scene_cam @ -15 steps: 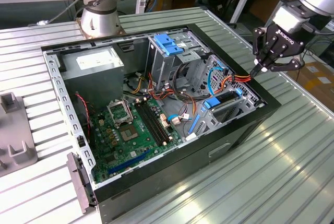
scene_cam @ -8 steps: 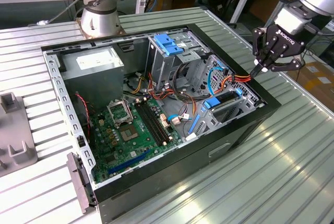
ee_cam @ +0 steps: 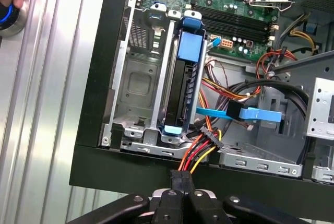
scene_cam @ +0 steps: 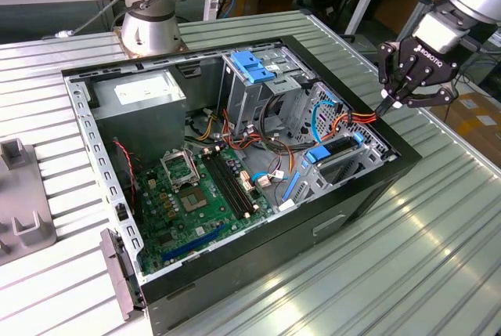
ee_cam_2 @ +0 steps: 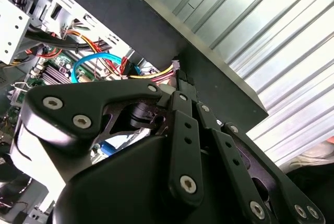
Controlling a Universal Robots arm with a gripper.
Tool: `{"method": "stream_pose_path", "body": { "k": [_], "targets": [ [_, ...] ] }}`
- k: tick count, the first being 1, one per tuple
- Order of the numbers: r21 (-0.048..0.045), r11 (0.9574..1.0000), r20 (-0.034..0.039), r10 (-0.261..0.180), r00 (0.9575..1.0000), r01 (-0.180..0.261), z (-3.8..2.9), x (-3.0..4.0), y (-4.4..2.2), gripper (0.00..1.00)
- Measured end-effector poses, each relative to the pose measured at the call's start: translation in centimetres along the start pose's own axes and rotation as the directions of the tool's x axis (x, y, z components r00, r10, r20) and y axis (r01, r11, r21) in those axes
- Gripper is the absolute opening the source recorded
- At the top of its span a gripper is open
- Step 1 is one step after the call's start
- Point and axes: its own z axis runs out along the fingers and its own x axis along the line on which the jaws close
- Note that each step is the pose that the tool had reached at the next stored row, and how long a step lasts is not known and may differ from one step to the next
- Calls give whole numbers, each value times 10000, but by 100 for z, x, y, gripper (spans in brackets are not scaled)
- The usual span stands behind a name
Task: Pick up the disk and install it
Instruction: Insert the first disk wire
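Disk (ee_cam: pixel 183 85), grey with blue rails, sits on edge in the drive cage at the case's front, toward four o'clock of the open computer case (scene_cam: pixel 368 187) in the exterior view. Seating it well likely needs a straight, even push. Claw (scene_cam: pixel 389 102) is clenched on the power connector (ee_cam: pixel 181 178) at the case rim.

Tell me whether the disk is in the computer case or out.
In. The disk stands on edge in a bay slot inside the computer case, blue rails at both ends.
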Motion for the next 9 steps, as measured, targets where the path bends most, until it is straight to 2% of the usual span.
{"method": "stream_pose_path", "body": {
  "k": [9],
  "targets": [
    [-34,9991,-11,-422,9991,422,0,0,0,10]
  ]
}}
